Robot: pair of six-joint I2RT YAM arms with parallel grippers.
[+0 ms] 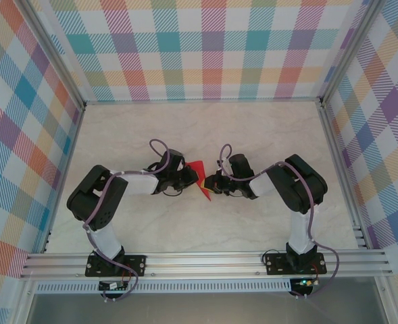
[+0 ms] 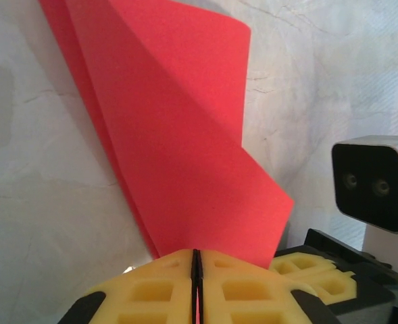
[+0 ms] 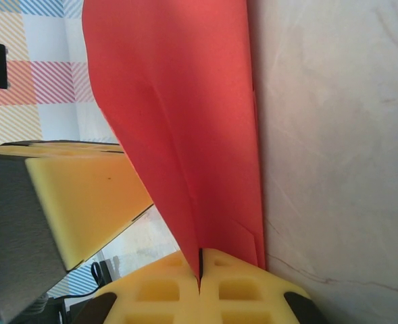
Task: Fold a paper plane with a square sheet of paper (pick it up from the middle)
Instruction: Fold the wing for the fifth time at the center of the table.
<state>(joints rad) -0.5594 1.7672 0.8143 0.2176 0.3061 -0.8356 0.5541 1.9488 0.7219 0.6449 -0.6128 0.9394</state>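
Arms meet over the table (image 1: 266,135) in the top view, left gripper (image 1: 187,177) and right gripper (image 1: 212,183) holding the part-folded red sheet (image 1: 200,177) between them. Left wrist view: pads (image 2: 151,291) pressed together, pinching its lower edge. Right wrist view: pads (image 3: 158,291) likewise clamped on a fold, probably steadying it for creasing.

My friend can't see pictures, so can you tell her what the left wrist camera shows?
The left hand is pinched shut on a folded sheet of thin bright-red paper, which fans up over the pale marbled table. At the lower right sits the right hand with its yellow foam padding, and a grey boxy camera above it.
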